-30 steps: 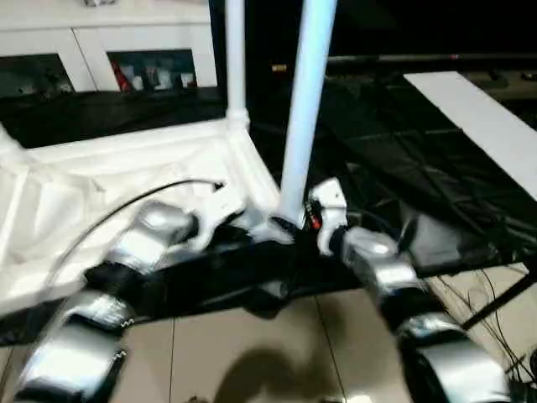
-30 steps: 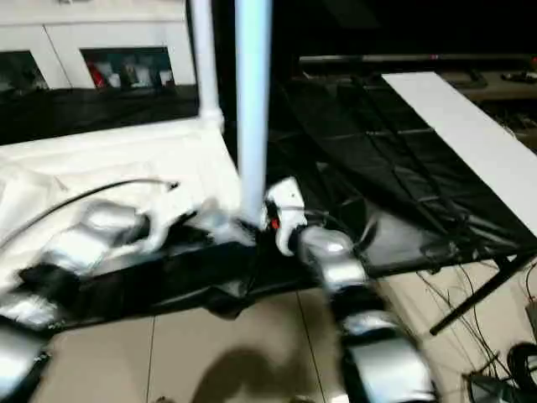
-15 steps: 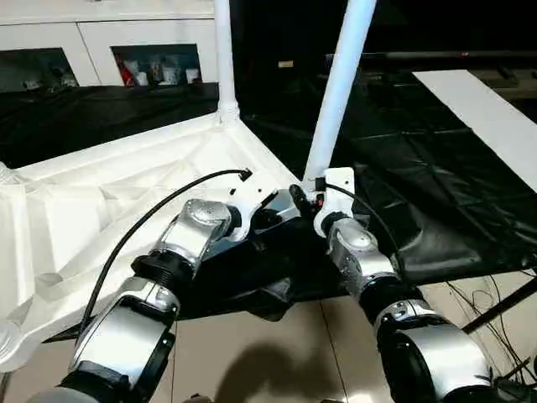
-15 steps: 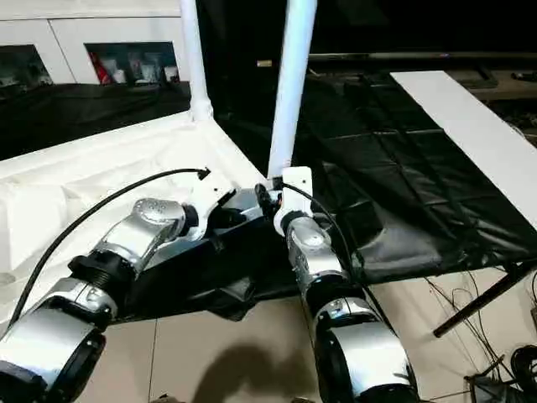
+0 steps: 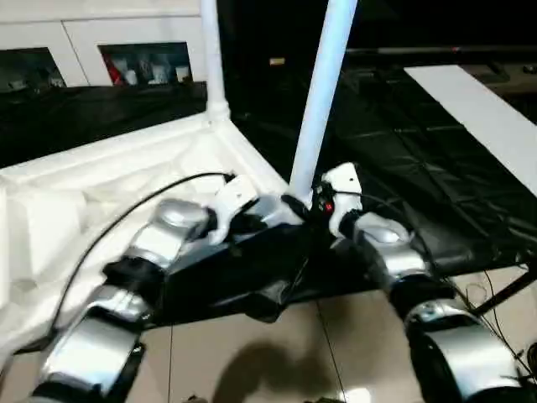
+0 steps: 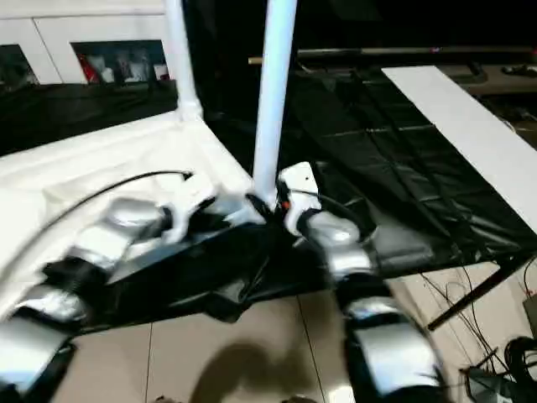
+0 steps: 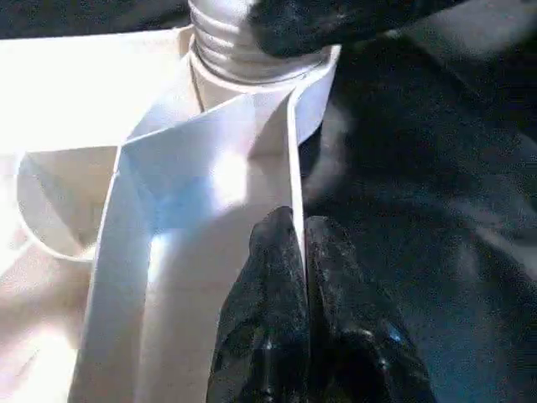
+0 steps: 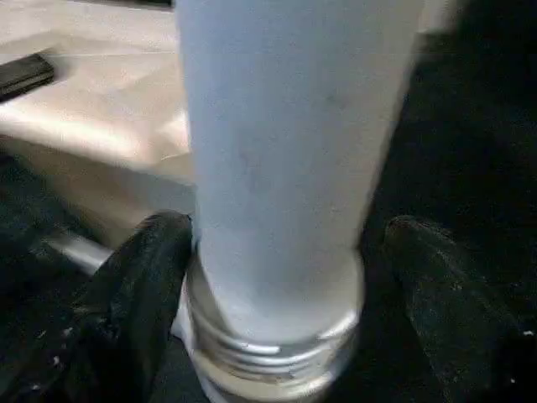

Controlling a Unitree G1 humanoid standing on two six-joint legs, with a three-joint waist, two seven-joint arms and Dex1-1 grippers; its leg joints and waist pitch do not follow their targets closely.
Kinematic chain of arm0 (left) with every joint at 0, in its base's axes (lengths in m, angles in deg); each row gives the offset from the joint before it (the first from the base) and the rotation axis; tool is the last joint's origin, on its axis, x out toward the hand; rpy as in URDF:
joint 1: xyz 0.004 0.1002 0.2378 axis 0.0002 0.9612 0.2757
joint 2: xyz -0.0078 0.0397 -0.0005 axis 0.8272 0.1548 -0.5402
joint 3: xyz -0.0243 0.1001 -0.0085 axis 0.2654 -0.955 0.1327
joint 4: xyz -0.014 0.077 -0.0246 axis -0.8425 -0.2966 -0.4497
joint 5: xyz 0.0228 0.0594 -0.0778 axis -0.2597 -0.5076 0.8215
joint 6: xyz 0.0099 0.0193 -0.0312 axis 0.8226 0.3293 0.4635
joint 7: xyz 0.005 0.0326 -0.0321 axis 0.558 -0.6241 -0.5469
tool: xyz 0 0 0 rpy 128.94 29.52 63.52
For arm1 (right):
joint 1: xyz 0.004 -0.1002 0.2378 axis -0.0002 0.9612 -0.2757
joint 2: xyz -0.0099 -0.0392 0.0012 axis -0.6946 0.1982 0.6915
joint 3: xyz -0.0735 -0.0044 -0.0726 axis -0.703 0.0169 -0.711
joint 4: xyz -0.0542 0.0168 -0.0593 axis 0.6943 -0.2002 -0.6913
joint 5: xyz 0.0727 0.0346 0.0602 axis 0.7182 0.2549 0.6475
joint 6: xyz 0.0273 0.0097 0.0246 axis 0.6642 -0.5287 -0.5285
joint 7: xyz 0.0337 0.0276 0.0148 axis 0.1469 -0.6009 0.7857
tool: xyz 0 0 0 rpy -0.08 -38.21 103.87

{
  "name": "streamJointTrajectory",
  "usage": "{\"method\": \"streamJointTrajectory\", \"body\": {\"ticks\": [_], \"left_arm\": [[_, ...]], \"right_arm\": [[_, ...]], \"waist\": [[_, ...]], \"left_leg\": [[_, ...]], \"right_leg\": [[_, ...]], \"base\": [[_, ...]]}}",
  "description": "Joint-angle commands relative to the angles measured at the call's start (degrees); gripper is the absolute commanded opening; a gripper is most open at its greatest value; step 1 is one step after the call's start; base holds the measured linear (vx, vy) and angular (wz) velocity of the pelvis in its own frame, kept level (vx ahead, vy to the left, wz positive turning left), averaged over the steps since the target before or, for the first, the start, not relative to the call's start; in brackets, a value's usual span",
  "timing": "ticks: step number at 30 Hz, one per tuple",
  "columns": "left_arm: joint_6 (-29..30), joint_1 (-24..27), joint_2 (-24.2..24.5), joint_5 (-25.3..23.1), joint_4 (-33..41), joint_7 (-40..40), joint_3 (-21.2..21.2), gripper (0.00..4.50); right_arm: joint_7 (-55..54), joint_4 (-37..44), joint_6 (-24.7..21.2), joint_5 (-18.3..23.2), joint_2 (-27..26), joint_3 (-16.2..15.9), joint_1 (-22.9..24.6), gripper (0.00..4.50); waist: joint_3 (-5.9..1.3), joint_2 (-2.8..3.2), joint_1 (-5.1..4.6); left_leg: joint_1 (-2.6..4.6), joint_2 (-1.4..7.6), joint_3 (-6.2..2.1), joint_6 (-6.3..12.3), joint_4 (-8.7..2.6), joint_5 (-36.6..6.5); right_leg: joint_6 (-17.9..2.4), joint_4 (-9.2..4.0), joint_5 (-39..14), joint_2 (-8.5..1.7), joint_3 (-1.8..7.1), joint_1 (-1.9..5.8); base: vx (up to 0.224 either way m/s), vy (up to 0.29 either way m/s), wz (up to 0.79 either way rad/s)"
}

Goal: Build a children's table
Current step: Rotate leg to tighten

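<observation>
**Near-corner leg stands in its socket, one gripper pinching the rim, the other spread around the leg**

The white plastic tabletop (image 5: 101, 185) lies upside down at about 9 o'clock in the head view, its smooth raised rim running to the near corner at centre. The left gripper (image 7: 300, 231) has its two black fingers pressed together on that thin upright rim wall, just short of the corner socket.

At 12 o'clock a far leg (image 5: 210, 50) rises from the back corner. Beside it, the near leg (image 5: 323, 92), a smooth tapered white tube, stands in the corner socket; its ribbed threaded base (image 8: 277, 336) shows above the socket.

The right gripper (image 8: 277, 252) has its fingers spread wide on either side of the leg's base, apart from the tube.

From 1 to 4 o'clock lies crinkled black sheeting (image 5: 436, 168), open and uncluttered, with a flat white board (image 5: 478, 113) at 2 o'clock. Tiled floor (image 5: 252, 353) lies at 6 o'clock.
</observation>
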Motion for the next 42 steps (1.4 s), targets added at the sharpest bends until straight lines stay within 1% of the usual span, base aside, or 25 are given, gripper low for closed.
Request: {"method": "streamJointTrajectory", "body": {"ticks": [1,5,8,9,10,11,14,16,18,20,21,26,29,30,31,32,33,34,35,36,37,39,40,41,42], "left_arm": [[0.6,2.2,1.9,-0.4,1.5,-6.4,-3.1,0.00],[3.2,3.4,4.3,1.6,6.3,-12.2,-3.8,0.00],[3.3,3.4,4.6,1.4,6.6,-11.8,-3.5,0.00],[3.1,3.3,4.7,1.3,6.5,-11.6,-3.4,0.00],[3.1,3.3,4.7,1.3,6.5,-11.6,-3.4,0.00],[2.8,3.3,4.8,1.2,6.4,-11.3,-3.2,0.00],[2.8,3.5,4.9,1.2,6.6,-11.4,-3.0,0.00],[3.4,4.0,5.3,1.4,7.6,-11.7,-2.9,0.00],[3.9,4.5,5.6,1.5,8.3,-12.0,-2.9,0.00],[4.3,4.8,5.8,1.6,8.8,-12.1,-2.9,0.00],[4.5,4.9,5.9,1.6,9.0,-12.2,-2.9,0.00],[4.6,5.2,6.0,1.5,9.0,-12.1,-3.0,0.00],[5.7,4.8,4.5,1.1,7.6,-8.3,-2.1,0.00],[6.0,4.6,4.0,1.0,7.2,-7.1,-1.8,0.00],[6.4,3.7,2.6,0.3,5.4,-3.0,-0.8,0.00],[6.4,3.6,2.4,0.3,5.1,-2.3,-0.7,0.00],[6.4,2.9,1.2,-0.2,3.7,0.9,0.1,0.00],[8.0,0.6,-2.1,0.1,-0.3,9.1,2.8,0.00],[8.6,-0.1,-3.2,0.2,-1.5,11.8,3.7,0.00],[8.9,-0.6,-3.9,0.3,-2.3,13.5,4.3,0.00],[9.1,-1.1,-4.7,0.4,-3.1,15.4,4.9,0.00],[9.3,-2.3,-6.6,1.1,-4.6,19.2,6.5,0.00],[9.3,-2.4,-6.7,1.2,-4.6,19.4,6.5,0.00],[9.3,-2.8,-7.8,1.5,-5.2,21.0,7.1,0.00],[8.5,-3.4,-9.1,1.1,-5.9,22.7,7.0,0.00]], "right_arm": [[6.1,1.8,-1.5,1.3,1.5,-1.0,1.3,3.91],[16.7,5.8,-4.1,2.5,2.4,-4.1,3.0,3.91],[18.2,5.9,-4.5,1.6,2.5,-5.2,3.0,3.91],[18.0,5.4,-4.3,1.1,2.4,-5.3,2.7,3.91],[18.0,5.4,-4.3,1.1,2.4,-5.3,2.7,3.91],[17.2,4.6,-4.4,1.1,2.0,-4.7,2.2,3.64],[16.8,4.2,-5.1,1.6,1.6,-3.9,1.7,3.54],[17.3,5.0,-5.5,1.3,1.9,-4.3,1.9,3.27],[17.4,5.0,-5.5,0.8,2.1,-4.9,2.1,3.10],[17.6,5.4,-5.9,0.7,2.3,-5.1,2.3,3.07],[17.3,5.5,-5.7,0.4,2.4,-5.2,2.4,2.87],[16.3,4.8,-4.7,-0.4,2.4,-5.5,2.7,2.77],[7.9,2.6,-4.7,-0.6,0.6,-3.3,2.1,2.75],[5.8,2.1,-4.9,-0.6,0.1,-2.7,2.0,2.75],[1.0,1.0,-5.6,0.3,-1.3,-0.9,1.7,2.75],[0.3,0.9,-5.7,0.4,-1.5,-0.6,1.6,2.75],[-3.2,0.2,-5.8,0.8,-2.5,0.4,1.5,2.74],[-13.1,-1.8,-6.6,2.0,-4.9,3.4,1.0,2.74],[-17.1,-2.6,-6.7,2.4,-5.7,4.5,0.7,2.74],[-19.6,-3.2,-6.8,2.7,-6.2,5.2,0.5,2.74],[-22.5,-3.9,-7.0,3.0,-6.7,5.9,0.2,2.74],[-29.7,-5.6,-7.6,3.0,-7.6,6.9,-0.7,2.74],[-30.1,-5.6,-7.6,3.0,-7.6,6.9,-0.7,2.74],[-33.0,-6.4,-7.6,3.0,-8.1,7.5,-1.3,2.74],[-36.7,-7.7,-6.6,2.7,-9.0,7.9,-2.5,2.74]], "waist": [[-4.18,0.21,0.49],[-3.97,0.02,0.99],[-3.85,0.05,1.22],[-3.83,-0.25,1.20],[-3.81,-0.17,1.27],[-3.89,-0.22,1.30],[-4.00,-0.22,1.34],[-4.10,-0.57,1.41],[-4.18,-0.38,1.44],[-4.14,-0.40,1.42],[-4.14,-0.42,1.43],[-4.08,-0.42,1.39],[-4.02,-0.37,1.29],[-3.82,-0.40,1.06],[-3.74,-0.29,0.97],[-3.61,-0.37,0.72],[-3.58,-0.41,0.55],[-3.38,-0.26,0.48],[-3.33,-0.11,0.55],[-3.36,-0.31,0.41],[-3.44,-0.30,0.54],[-3.71,-0.31,0.57],[-3.73,-0.40,0.48],[-3.84,-0.42,0.51],[-3.92,-0.41,0.50]], "left_leg": [[0.35,0.67,0.60,6.69,-2.87,-5.6],[0.61,0.86,0.61,5.05,-3.14,-8.0],[0.74,0.78,0.63,3.93,-3.26,-8.9],[0.67,0.75,0.66,3.76,-3.28,-8.7],[0.65,0.72,0.60,3.49,-3.32,-8.7],[0.55,0.60,0.57,3.10,-3.32,-8.2],[0.49,0.51,0.57,3.22,-3.21,-6.7],[0.38,0.52,0.56,3.51,-3.16,-6.0],[0.38,0.53,0.57,3.99,-3.06,-4.8],[0.37,0.51,0.58,4.06,-3.06,-4.9],[0.38,0.47,0.60,4.13,-3.03,-5.0],[0.40,0.49,0.57,3.80,-3.09,-5.6],[0.48,0.43,0.59,3.25,-3.14,-6.1],[0.57,0.37,0.50,2.23,-3.34,-7.7],[0.61,0.35,0.47,1.90,-3.39,-8.5],[0.60,0.27,0.58,1.49,-3.41,-9.2],[0.84,0.24,0.41,0.47,-3.50,-11.1],[0.89,0.15,0.47,0.38,-3.55,-11.6],[1.44,0.04,0.45,-0.67,-3.55,-12.8],[1.55,0.09,0.49,-0.98,-3.62,-13.2],[1.24,0.02,0.34,-1.23,-3.67,-12.9],[0.95,0.02,0.31,-0.81,-3.58,-11.4],[0.84,-0.04,0.36,-0.55,-3.56,-11.0],[0.61,-0.18,0.36,-0.13,-3.45,-10.2],[0.65,-0.20,0.41,0.11,-3.37,-9.1]], "right_leg": [[-17.0,-2.79,3.0,-3.87,2.45,3.70],[-16.7,-2.87,-0.6,-3.86,2.42,3.42],[-15.8,-3.18,-3.4,-3.97,2.49,3.23],[-15.5,-3.25,-3.8,-4.02,2.53,3.25],[-15.4,-3.24,-4.2,-4.05,2.54,3.27],[-14.8,-3.22,-4.3,-4.06,2.59,3.39],[-14.8,-3.03,-2.4,-3.99,2.60,3.43],[-14.9,-2.80,-1.4,-4.02,2.58,3.58],[-15.1,-2.64,0.3,-3.99,2.51,3.49],[-15.2,-2.66,0.4,-3.98,2.50,3.52],[-15.1,-2.70,0.1,-3.98,2.50,3.51],[-14.9,-2.81,-1.0,-3.99,2.50,3.47],[-14.7,-2.92,-2.0,-4.00,2.57,3.37],[-14.0,-3.30,-4.9,-4.09,2.62,3.29],[-13.8,-3.47,-6.3,-4.10,2.63,3.25],[-13.4,-3.65,-7.4,-3.98,2.70,3.14],[-12.5,-3.94,-11.2,-4.07,2.73,3.13],[-12.2,-4.22,-12.4,-4.05,2.79,2.95],[-11.6,-4.63,-15.3,-4.14,2.83,2.57],[-11.3,-4.76,-16.4,-4.06,2.88,2.54],[-10.8,-4.72,-17.1,-4.13,2.80,2.81],[-10.6,-4.42,-13.7,-4.07,2.82,2.91],[-10.7,-4.32,-12.6,-3.94,2.82,2.94],[-10.9,-4.12,-10.7,-3.92,2.78,3.20],[-11.2,-4.01,-9.0,-3.92,2.83,3.07]], "base": [[0.000,0.000,0.00],[0.000,0.000,0.00],[0.000,0.000,0.00],[0.000,0.000,0.00],[0.000,0.000,0.00],[0.000,0.000,0.00],[0.000,0.000,0.00],[0.000,0.000,0.00],[0.000,0.000,0.00],[0.000,0.000,0.00],[0.000,0.000,0.00],[0.000,0.000,0.00],[0.000,0.000,0.00],[0.000,0.000,0.00],[0.000,0.000,0.00],[0.000,0.000,0.00],[0.000,0.000,0.00],[0.000,0.000,0.00],[0.000,0.000,0.00],[0.000,0.000,0.00],[0.000,0.000,0.00],[0.000,0.000,0.00],[0.000,0.000,0.00],[0.000,0.000,0.00],[0.000,0.000,0.00]]}}
